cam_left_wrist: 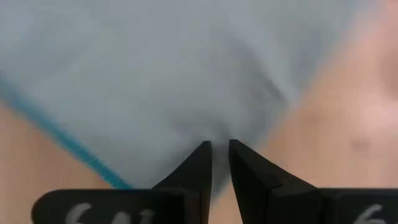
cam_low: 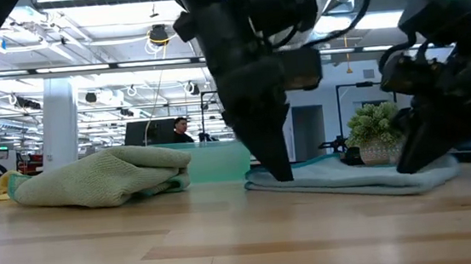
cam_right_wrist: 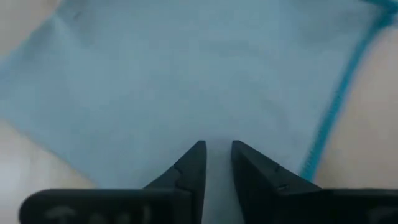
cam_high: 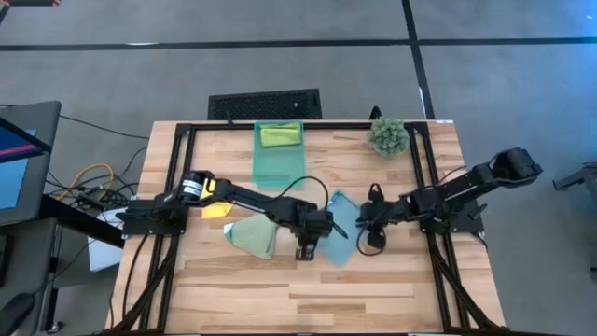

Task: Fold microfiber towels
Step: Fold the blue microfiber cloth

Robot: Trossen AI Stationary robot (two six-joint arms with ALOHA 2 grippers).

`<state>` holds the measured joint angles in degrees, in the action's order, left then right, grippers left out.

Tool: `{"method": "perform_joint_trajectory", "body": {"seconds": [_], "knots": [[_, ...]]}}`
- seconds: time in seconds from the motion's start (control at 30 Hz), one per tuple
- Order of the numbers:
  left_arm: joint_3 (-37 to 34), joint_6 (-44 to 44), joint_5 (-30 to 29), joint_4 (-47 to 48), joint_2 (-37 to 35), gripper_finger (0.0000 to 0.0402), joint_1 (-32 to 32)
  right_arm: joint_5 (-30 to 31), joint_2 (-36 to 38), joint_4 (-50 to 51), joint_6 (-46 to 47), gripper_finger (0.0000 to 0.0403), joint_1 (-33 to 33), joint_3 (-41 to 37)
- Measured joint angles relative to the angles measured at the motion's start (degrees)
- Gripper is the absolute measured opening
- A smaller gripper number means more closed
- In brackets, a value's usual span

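A light blue towel with a teal hem lies flat on the table's middle. My left gripper stands at its left near side and my right gripper at its right near side. Both point steeply down with their fingers nearly together on the cloth. A pale green towel lies bunched to the left. A yellow towel shows under my left arm. A lime green towel lies in the teal bin. My left gripper is over the light blue towel near a corner, where its two edges run together, its two fingertips slightly apart. The fingers slant down from above. The towel lies on the table. My right gripper has its fingertips slightly apart at the towel's surface close to the hemmed edge, slanting down from above. A narrow strip of cloth shows between them. The towel lies flat on the wood.
A small spiky green plant stands at the far right of the table. The teal bin stands at the far middle. Bare wood stretches along the near edge. In the low view a person sits far behind the table.
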<state>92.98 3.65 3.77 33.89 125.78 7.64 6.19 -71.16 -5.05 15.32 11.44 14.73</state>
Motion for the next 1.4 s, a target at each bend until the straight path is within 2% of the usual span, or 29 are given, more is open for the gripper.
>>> {"method": "perform_joint_trajectory", "body": {"seconds": [0.07, 0.17, 0.33, 0.4, 0.6, 0.73, 0.83, 0.93, 1.07, 1.17, 1.27, 1.4], "knots": [[1.0, -0.2, -0.9, 0.4, 0.0, 0.0048, 0.8, 1.1, 2.5, 4.4, -0.6, 0.0099, -0.8, 1.0], [2.6, -0.2, -6.1, 0.8, -0.3, 0.0048, 1.6, 3.1, 5.9, 9.0, -0.1, 0.01, -0.9, 2.8], [3.3, -0.4, -17.5, -2.7, -0.3, 0.0048, 1.6, 2.6, 8.2, 8.6, 3.7, 0.0104, 0.9, 3.1], [3.3, -0.4, -19.5, -2.8, -0.3, 0.0048, 1.0, 1.0, 7.1, 7.9, 5.0, 0.0103, 2.5, 3.2], [0.4, 0.8, -18.8, -2.9, -0.1, 0.0048, -1.6, -1.9, 0.9, 8.1, 7.0, 0.0101, 6.7, 3.2], [-1.0, 3.1, -11.4, -2.0, -0.1, 0.0048, -1.9, -1.4, -0.5, 10.0, 6.7, 0.0102, 7.0, 3.6], [-1.3, 3.2, -5.4, -1.1, -0.2, 0.0048, -1.5, -1.5, 1.2, 12.2, 5.8, 0.0102, 6.1, 3.5], [-0.6, 4.2, -4.1, -0.1, -0.2, 0.0048, -0.4, -0.5, 4.6, 16.0, 3.9, 0.0102, 5.4, 3.7], [2.5, 5.1, -4.1, 2.2, 0.1, 0.0048, 0.9, 5.5, 10.2, 19.6, 3.2, 0.0102, 5.9, 5.4], [4.7, 5.1, -7.6, 2.7, 0.0, 0.0048, 1.8, 5.9, 12.2, 16.5, 2.6, 0.0102, 7.3, 5.3], [5.8, 4.9, -10.9, 2.9, 0.0, 0.0048, 2.4, 5.9, 11.3, 9.4, 0.1, 0.0103, 10.6, 5.4], [5.8, 1.4, -12.5, -0.6, 0.0, 0.0048, 2.6, 5.7, 5.6, -0.2, -2.7, 0.0103, 16.7, 5.4]]}}
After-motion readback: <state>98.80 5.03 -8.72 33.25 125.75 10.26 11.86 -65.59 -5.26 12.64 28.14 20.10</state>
